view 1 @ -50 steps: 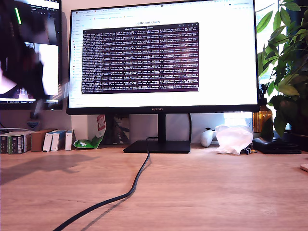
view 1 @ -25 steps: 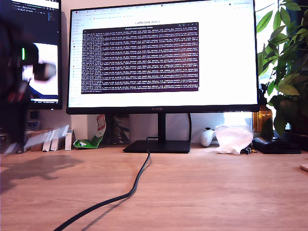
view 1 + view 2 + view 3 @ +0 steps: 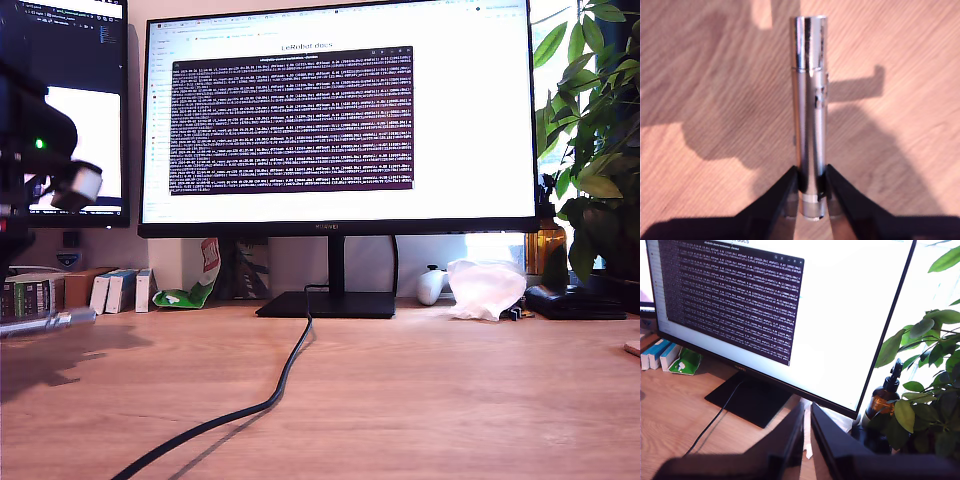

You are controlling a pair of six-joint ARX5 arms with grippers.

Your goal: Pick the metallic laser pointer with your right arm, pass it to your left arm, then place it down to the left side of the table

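The metallic laser pointer point(image 3: 810, 100) is a shiny silver cylinder, and my first gripper point(image 3: 812, 176) is shut on its rear end. It points out over the wood-grain table point(image 3: 715, 75) and casts a shadow there. In the exterior view the laser pointer point(image 3: 52, 321) lies level, low over the table point(image 3: 430, 400) at that view's left edge. The dark first arm point(image 3: 25, 150) rises above it. My second gripper point(image 3: 808, 412) is shut on nothing, raised and facing the monitor; it does not show in the exterior view.
A large monitor point(image 3: 335, 120) on a black stand point(image 3: 328, 303) fills the back. A black cable point(image 3: 270, 400) runs from it toward the front. Small boxes point(image 3: 100, 290) stand at the exterior view's back left, with a white bag point(image 3: 485, 288) and a plant point(image 3: 595, 150) at its right.
The first arm has come down at the exterior view's left, from a blur high before the side screen. The laser pointer now hangs steady just above the table.
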